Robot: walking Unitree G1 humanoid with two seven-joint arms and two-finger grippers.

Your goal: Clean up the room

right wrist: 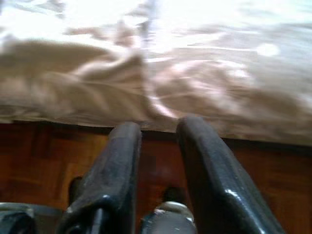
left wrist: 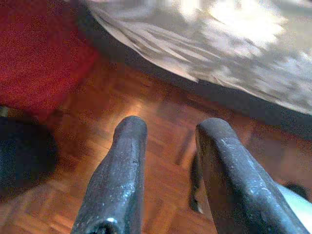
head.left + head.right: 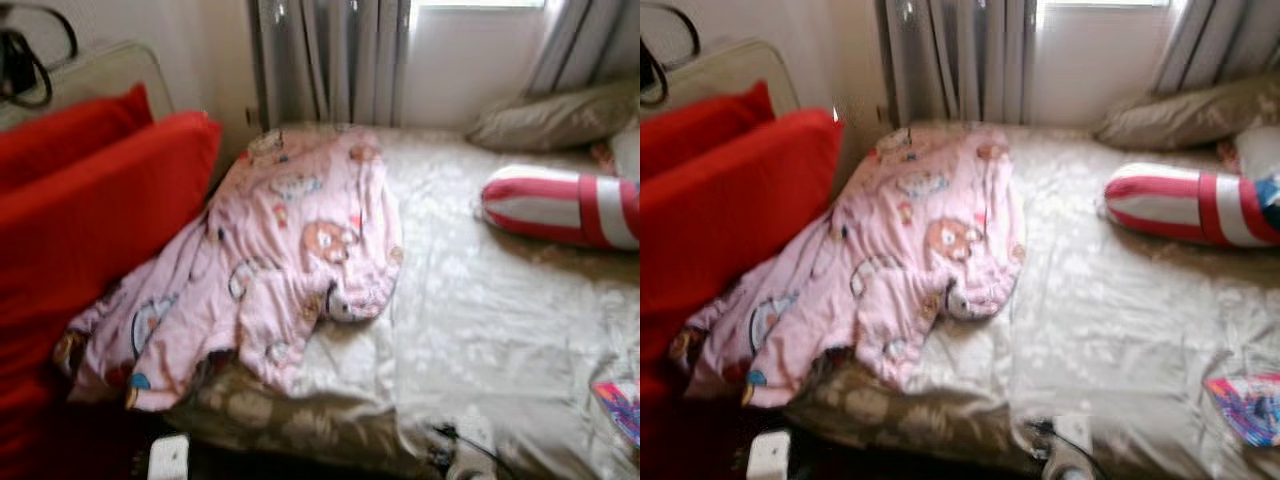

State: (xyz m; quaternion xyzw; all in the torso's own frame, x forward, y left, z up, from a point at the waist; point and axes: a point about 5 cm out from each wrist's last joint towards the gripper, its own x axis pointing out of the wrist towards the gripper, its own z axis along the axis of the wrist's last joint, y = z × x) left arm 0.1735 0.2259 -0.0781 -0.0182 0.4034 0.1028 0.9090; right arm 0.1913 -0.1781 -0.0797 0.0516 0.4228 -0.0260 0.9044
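A crumpled pink blanket [image 3: 280,250] printed with cartoon animals lies over the left part of a bed with a beige floral sheet [image 3: 480,300], and one corner hangs off the near left edge. A small colourful packet [image 3: 622,405] rests on the sheet at the near right. My left gripper [image 2: 170,129] hangs low over the wooden floor [image 2: 146,97] beside the bed's edge, open and empty. My right gripper [image 1: 158,129] also hangs above the floor, facing the draped sheet [image 1: 170,73], open with nothing between its fingers.
Red cushions [image 3: 90,220] stand against the bed's left side. A red-and-white striped bolster [image 3: 560,205] and a beige pillow [image 3: 555,120] lie at the far right. Grey curtains [image 3: 330,60] hang behind. A white part [image 3: 168,455] and a black cable [image 3: 450,440] of my right arm show by the bed's near edge.
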